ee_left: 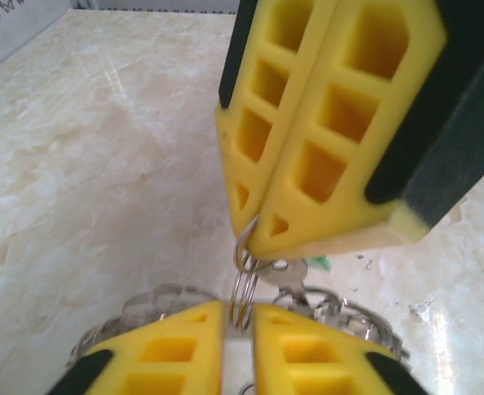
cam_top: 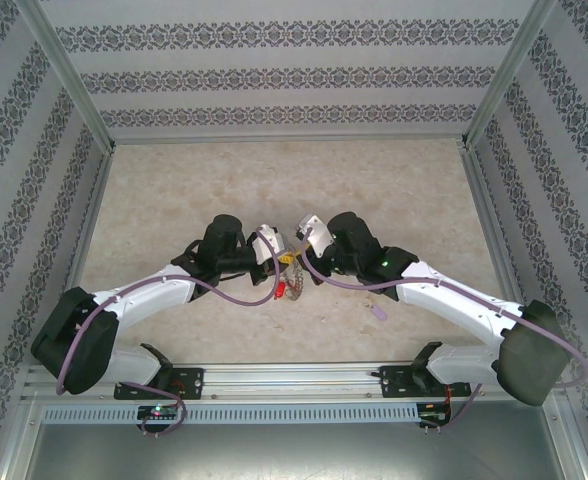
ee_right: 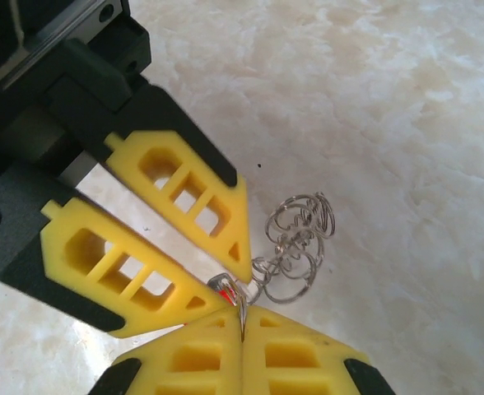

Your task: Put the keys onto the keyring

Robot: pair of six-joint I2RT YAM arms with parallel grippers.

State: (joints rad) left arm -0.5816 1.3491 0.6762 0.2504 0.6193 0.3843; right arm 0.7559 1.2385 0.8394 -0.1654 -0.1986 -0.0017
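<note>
Both grippers meet over the middle of the table. My left gripper (ee_left: 239,317) is slightly open around a small wire loop (ee_left: 244,284). My right gripper (ee_right: 242,325) is shut on the top of that same loop, tip to tip with the left gripper (ee_right: 230,284). A silver key (ee_left: 285,273) with a green tag (ee_left: 320,263) hangs at the loop. The keyring (cam_top: 296,288) with its fringe of wire loops (ee_right: 304,226) dangles just below the fingers. A red tag (cam_top: 277,291) hangs beside it. A lilac-tagged key (cam_top: 378,314) lies on the table by the right arm.
The marble-patterned tabletop (cam_top: 274,180) is bounded by patterned walls on three sides and a metal rail (cam_top: 294,380) at the near edge. A purple cable (cam_top: 224,292) loops under the left arm.
</note>
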